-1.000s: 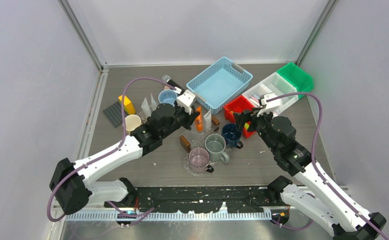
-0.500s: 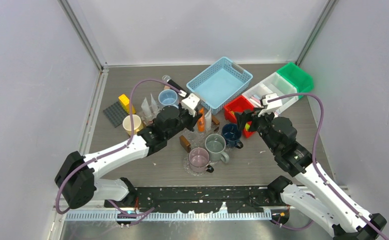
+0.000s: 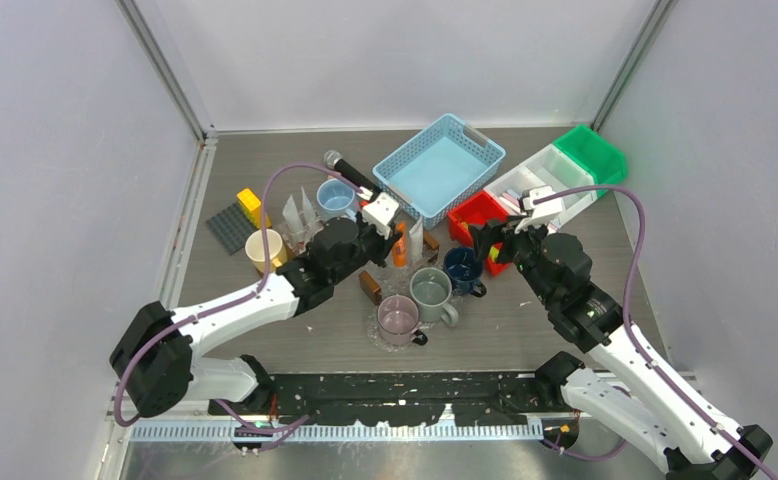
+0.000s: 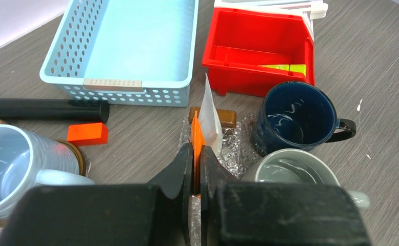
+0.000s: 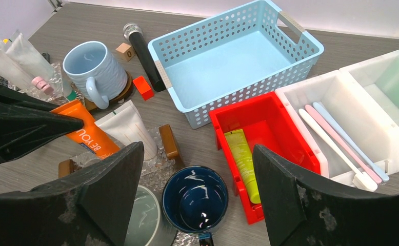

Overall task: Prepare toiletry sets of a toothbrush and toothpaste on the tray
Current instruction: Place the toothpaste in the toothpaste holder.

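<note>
Left gripper [image 4: 196, 154] is pressed tight on one end of the flat orange toothpaste tube [image 5: 87, 134], white lettering showing, just beside one white tube [image 5: 128, 128]. One yellow-green tube [image 5: 242, 164] lies in the red bin [image 5: 282, 148]. Three slim toothbrushes [image 5: 341, 148], white, pink and blue, lie in the white bin [image 5: 387, 128]. Right gripper [image 5: 197, 149] is spread, empty.

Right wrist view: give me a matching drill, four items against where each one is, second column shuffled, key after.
Items:
1. orange toothpaste tube
2. yellow-green toothpaste tube
3. toothbrushes
4. microphone

Places:
A. in the white bin
B. pinched in the left tool
C. in the red bin
D. lying on the table

Pairs: 1-B, 2-C, 3-A, 4-D
</note>
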